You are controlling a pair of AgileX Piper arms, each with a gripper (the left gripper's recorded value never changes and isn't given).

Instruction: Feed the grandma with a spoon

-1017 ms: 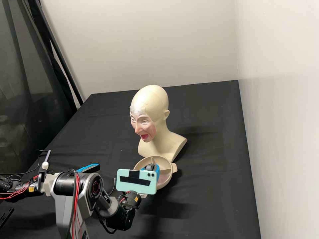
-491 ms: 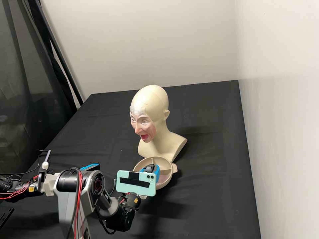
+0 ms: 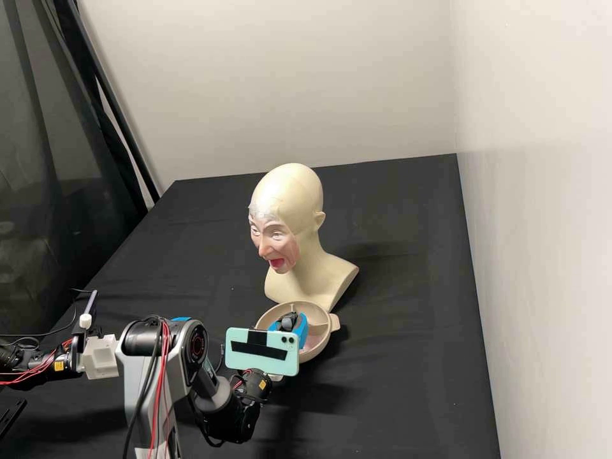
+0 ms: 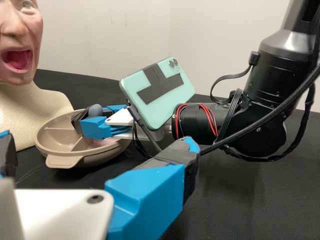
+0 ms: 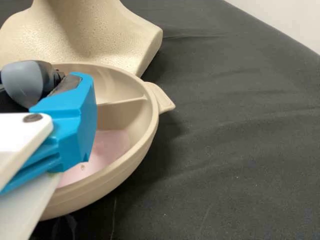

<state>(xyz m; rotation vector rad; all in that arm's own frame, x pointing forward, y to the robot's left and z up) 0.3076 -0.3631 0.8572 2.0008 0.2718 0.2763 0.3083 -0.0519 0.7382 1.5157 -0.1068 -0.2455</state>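
The grandma is a beige mannequin head [image 3: 288, 220] with its mouth open, standing mid-bench and facing front-left. A beige divided bowl [image 3: 323, 320] sits just in front of its bust, with something pink [image 5: 107, 145] in one compartment. My right gripper [image 3: 291, 322] hangs over the bowl, shut on the grey spoon [image 5: 26, 82], of which I see a rounded grey end. In the left wrist view the right gripper [image 4: 96, 123] is level with the bowl's rim [image 4: 60, 145], below the open mouth [image 4: 17, 57]. My left gripper [image 4: 100, 155] is open, low at the front left, aimed at the bowl.
A mint phone [image 3: 262, 350] is strapped to the right arm's wrist. That arm's dark elbow [image 3: 162, 347] and cables rise at the front left. A white wall [image 3: 542, 223] borders the bench on the right, a dark panel [image 3: 38, 159] on the left.
The right arm's elbow has swung to the right, covering most of the left gripper's blue finger in the high view. The right gripper edged slightly farther over the bowl.
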